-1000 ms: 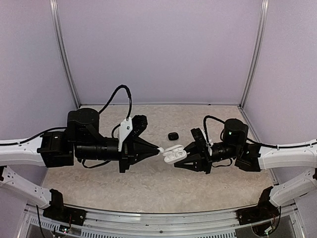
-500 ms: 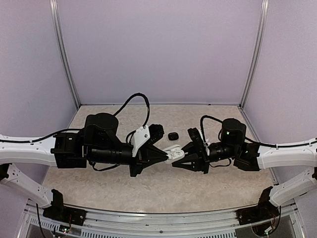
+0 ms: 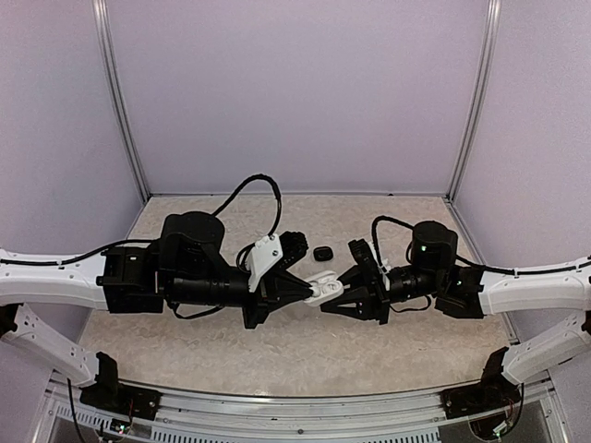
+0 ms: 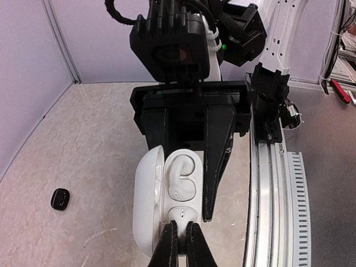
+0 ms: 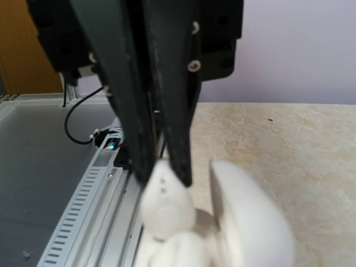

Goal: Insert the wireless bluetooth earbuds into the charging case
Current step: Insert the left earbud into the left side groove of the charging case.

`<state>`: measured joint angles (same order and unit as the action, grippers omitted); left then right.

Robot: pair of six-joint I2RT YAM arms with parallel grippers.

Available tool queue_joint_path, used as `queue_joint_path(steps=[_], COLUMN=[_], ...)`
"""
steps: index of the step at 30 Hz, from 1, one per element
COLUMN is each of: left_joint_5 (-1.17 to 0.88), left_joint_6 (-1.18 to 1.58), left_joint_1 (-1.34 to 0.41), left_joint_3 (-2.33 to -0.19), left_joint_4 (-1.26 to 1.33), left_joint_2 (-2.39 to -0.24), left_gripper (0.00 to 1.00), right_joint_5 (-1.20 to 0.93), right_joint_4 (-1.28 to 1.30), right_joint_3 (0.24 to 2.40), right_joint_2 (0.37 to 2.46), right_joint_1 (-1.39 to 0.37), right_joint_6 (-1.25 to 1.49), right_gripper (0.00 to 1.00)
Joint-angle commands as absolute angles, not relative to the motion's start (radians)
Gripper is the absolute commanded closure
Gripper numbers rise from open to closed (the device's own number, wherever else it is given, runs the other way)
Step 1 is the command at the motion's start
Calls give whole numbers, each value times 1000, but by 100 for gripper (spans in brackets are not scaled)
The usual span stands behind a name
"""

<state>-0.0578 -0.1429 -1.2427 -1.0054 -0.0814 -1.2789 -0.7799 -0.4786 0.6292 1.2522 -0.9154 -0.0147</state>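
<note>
My right gripper (image 3: 333,293) is shut on the open white charging case (image 4: 146,194) and holds it above the table, one finger (image 4: 218,156) along its side. One white earbud (image 4: 181,175) sits in the case's far slot. My left gripper (image 4: 182,227) is shut on the second white earbud (image 4: 183,214) and holds it at the near slot, touching the case. In the right wrist view the left gripper's fingers (image 5: 181,161) pinch that earbud (image 5: 164,203) beside the blurred lid (image 5: 250,222). From above, both grippers meet at mid-table, the left gripper (image 3: 312,293) tip against the case (image 3: 325,290).
A small black item (image 3: 322,253) lies on the table just behind the grippers, also in the left wrist view (image 4: 60,198); too small to tell what it is. The metal rail (image 4: 272,200) runs along the near table edge. Lilac walls enclose the workspace.
My left arm has moved right and brought the white earbud up to the case. The right gripper shifted slightly left with the case. Almost nothing moved in the last half second.
</note>
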Motion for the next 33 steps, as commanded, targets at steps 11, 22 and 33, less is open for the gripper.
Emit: queue_joint_path(steps=[11,22,33], left_joint_5=[-50,-57,-16], left_joint_6=[-159,-156,-155], left_joint_1=[-1248,-1249,-1249], left_joint_3=[-1034,-1028,-1075], left_joint_4=[-163,-172,-191], left_joint_2=[-1306,-1340,-1253], left_gripper=[100,96,81], right_joint_5=[-803,-819,-802], right_joint_4=[-544,-562,-557], right_joint_3=[644,647,640], right_joint_2=[1234,1230,1249], right_joint_1=[-930,-929,-929], right_joint_6=[-21,-13,-15], right_gripper=[100,100,100])
